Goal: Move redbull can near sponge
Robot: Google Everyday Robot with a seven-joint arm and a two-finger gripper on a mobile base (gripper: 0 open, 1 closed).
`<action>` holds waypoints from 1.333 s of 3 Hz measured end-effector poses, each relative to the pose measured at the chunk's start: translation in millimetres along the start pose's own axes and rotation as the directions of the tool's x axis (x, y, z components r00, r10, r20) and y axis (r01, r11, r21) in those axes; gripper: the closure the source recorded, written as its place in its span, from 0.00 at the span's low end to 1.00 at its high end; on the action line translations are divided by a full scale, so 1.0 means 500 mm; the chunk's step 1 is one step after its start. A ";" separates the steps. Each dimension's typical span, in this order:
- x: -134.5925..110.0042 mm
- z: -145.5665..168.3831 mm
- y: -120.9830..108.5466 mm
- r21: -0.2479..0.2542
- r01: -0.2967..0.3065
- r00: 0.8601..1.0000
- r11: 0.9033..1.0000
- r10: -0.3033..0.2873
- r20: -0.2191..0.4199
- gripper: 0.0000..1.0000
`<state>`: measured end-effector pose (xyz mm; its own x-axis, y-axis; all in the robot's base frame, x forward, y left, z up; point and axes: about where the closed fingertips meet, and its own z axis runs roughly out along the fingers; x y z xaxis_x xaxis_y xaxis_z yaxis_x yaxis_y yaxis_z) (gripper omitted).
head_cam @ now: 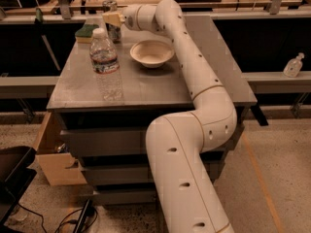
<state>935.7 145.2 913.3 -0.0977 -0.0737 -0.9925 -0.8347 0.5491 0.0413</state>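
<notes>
The redbull can (111, 7) stands upright at the far left of the grey table (146, 89), its shiny top showing above my gripper. My gripper (112, 21) reaches in from the right and is shut on the can's body. The sponge (86, 31), dark green over yellow, lies flat just left of the can, close to it and partly hidden behind the water bottle's cap. Whether the can's base touches the table is hidden.
A clear water bottle (106, 65) with a white cap stands in front of the can and sponge. A white bowl (151, 53) sits to the right of the can, under my arm. An open drawer (53, 154) sticks out at the lower left.
</notes>
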 end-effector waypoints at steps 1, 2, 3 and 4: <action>0.003 0.006 0.004 -0.004 -0.001 1.000 1.000 0.001 -0.002 0.83; 0.008 0.014 0.009 -0.009 -0.003 1.000 1.000 0.003 -0.004 0.53; 0.011 0.019 0.013 -0.012 -0.004 1.000 1.000 0.004 -0.006 0.29; 0.014 0.025 0.017 -0.016 -0.005 1.000 1.000 0.005 -0.008 0.05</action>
<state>934.8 159.8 905.3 -0.1063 -0.0777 -0.9913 -0.8427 0.5362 0.0484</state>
